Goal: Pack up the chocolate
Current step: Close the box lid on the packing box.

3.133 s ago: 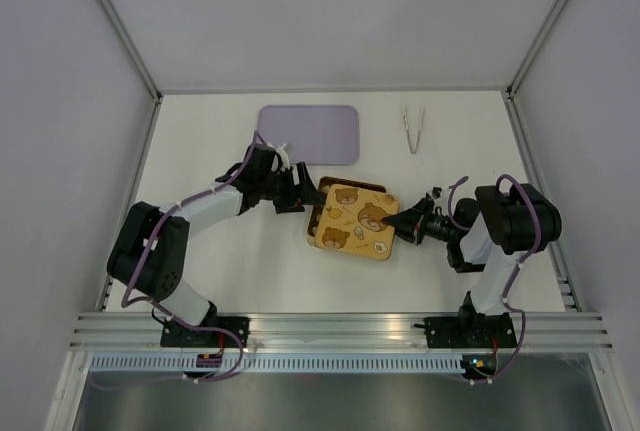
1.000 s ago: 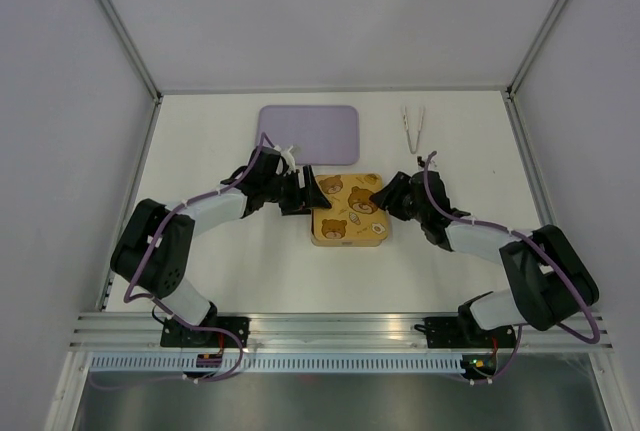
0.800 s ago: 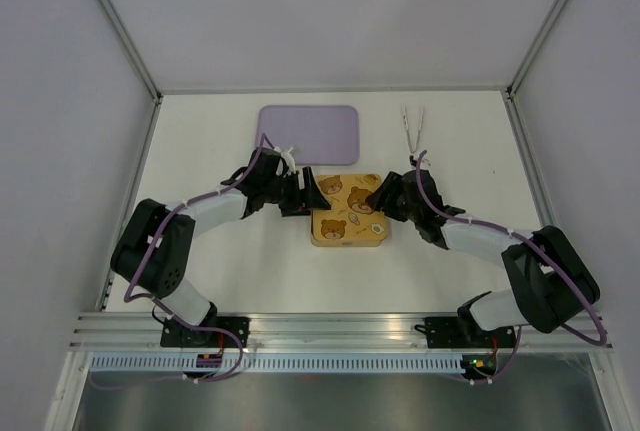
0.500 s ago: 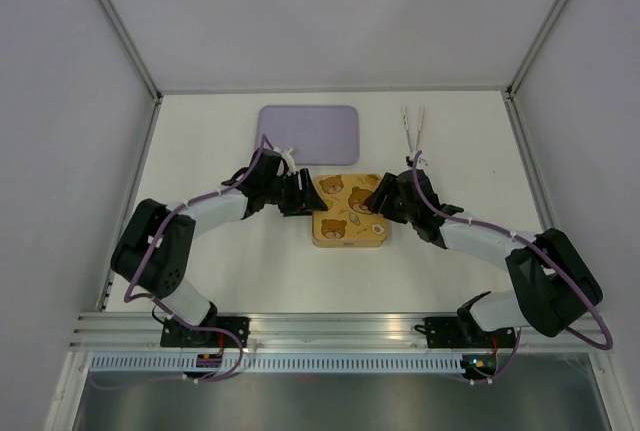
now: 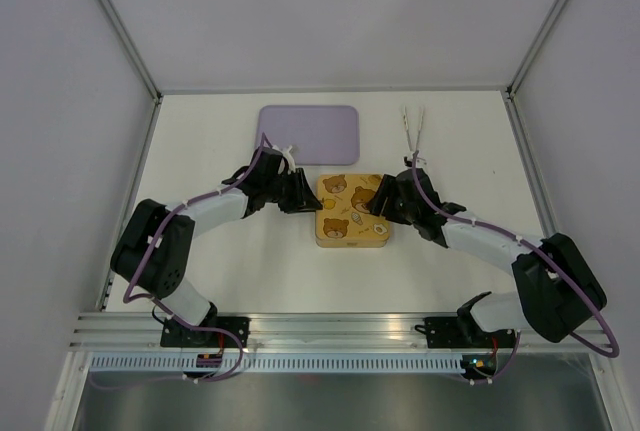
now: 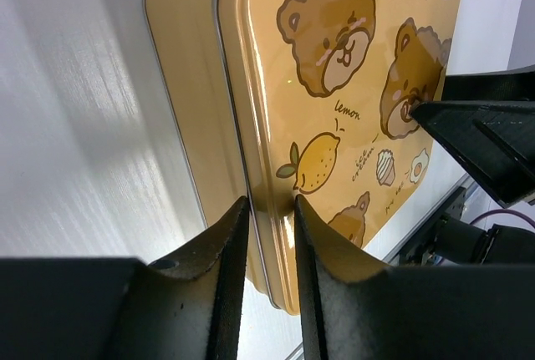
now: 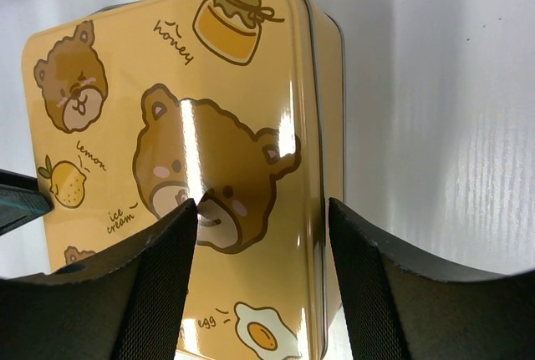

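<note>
Since about three seconds back, the bear-printed lid [image 5: 351, 209] has gone from lying askew to sitting square on the tin [image 6: 185, 101]. The right arm [image 5: 480, 241], then as now, stretches out to the tin's right side.

No chocolate shows in any view. My judgement is that it lies inside the tin, under the lid, so the packing looks all but done. What seems left is to press the lid fully home and let go. From the left wrist the lid's rim runs close along the tin's wall, though whether it is fully seated I cannot tell. The tweezers [image 5: 412, 128] lie at the back of the desk [image 5: 260, 261], well apart from the tin, just right of the lilac tray [image 5: 309, 133].

Both arms reach forward and inward, meeting the tin from opposite sides. The left fingers [image 6: 224, 256] are set narrow, their tips at the lid's left edge with the rim in the slim gap between them. Whether they actually pinch it I cannot tell. The right fingers [image 7: 163, 281] are spread wide over the lid's right half, one over the big brown bear's face, the other at the lid's right edge, holding nothing.
</note>
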Robot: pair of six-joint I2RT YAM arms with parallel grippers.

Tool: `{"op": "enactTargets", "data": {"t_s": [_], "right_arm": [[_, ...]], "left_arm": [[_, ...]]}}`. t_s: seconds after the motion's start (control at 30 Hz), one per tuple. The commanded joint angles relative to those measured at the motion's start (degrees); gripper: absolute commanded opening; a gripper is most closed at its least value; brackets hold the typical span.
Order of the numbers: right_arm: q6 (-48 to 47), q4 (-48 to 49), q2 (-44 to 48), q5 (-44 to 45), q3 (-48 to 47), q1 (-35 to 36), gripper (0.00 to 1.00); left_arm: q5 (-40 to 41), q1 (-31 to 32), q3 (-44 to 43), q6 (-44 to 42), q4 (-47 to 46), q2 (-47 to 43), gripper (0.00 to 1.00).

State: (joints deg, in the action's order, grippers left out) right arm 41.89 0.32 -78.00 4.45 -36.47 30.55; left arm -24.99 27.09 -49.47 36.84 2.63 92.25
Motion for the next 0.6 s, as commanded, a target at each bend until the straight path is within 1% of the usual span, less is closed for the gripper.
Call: {"op": "enactTargets", "data": {"t_s": [0.0,0.13,0.3,0.37,0.43,0.47,0.5,0.57], "right_arm": [[-2.0,-3.8,1.9,2.1,-1.7,0.2,0.69],[-4.0,-5.4,3.7,3.5,-2.7,0.2,0.69],[-6.6,-8.3,6.2,5.1,-6.9,0.1,0.69],[-7.5,-8.3,6.5,5.3,-8.6,0.1,0.68],[-8.3,-8.2,5.8,5.0,-10.5,0.2,0.61],[-8.7,-8.0,5.2,4.9,-10.9,0.1,0.55],[-8.9,-8.0,4.7,4.8,-11.6,0.1,0.44],[-9.3,-7.4,2.2,5.0,-13.3,0.1,0.31]], "left_arm": [[4.7,0.3,-0.7,-1.1,2.0,0.3,0.32],[5.4,0.3,-1.0,-1.3,2.5,0.6,0.32],[5.7,0.3,-0.6,-0.9,2.8,0.6,0.32],[5.7,0.3,-0.6,-0.9,2.8,0.4,0.34],[5.6,0.3,-0.9,-1.0,2.7,0.2,0.35],[5.5,0.3,-1.0,-1.0,2.8,0.2,0.35],[5.4,0.3,-1.2,-1.0,2.8,0.3,0.35],[5.2,0.3,-1.3,-1.1,2.8,0.2,0.35]]}}
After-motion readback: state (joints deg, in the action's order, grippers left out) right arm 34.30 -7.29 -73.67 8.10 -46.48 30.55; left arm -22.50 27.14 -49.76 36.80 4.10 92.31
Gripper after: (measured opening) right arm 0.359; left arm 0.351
